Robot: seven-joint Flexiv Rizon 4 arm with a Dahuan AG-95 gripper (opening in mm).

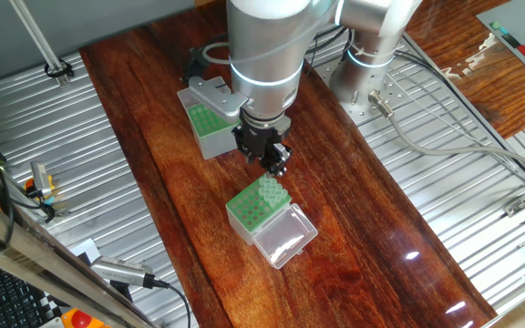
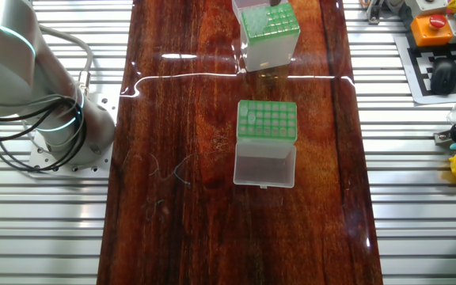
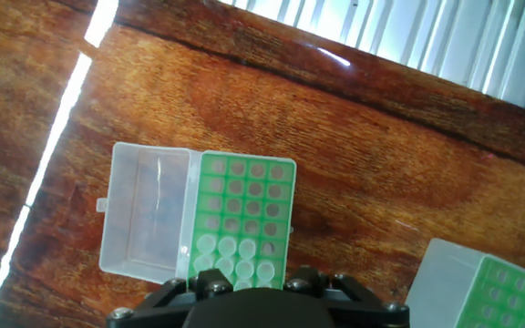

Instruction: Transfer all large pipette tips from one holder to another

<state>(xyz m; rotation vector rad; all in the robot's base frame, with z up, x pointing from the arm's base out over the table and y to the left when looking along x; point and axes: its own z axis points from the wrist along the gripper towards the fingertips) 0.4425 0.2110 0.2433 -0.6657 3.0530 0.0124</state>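
I see a dark reddish wooden table with ribbed metal surfaces on both sides of it. The shorter green-topped box sits mid-table with its clear lid laid open, and the taller grey-sided box stands well apart from it. A cluster of large pipette tips stands in the shorter box's plate, and the gripper hangs just above them; I cannot tell whether its fingers are apart or together.
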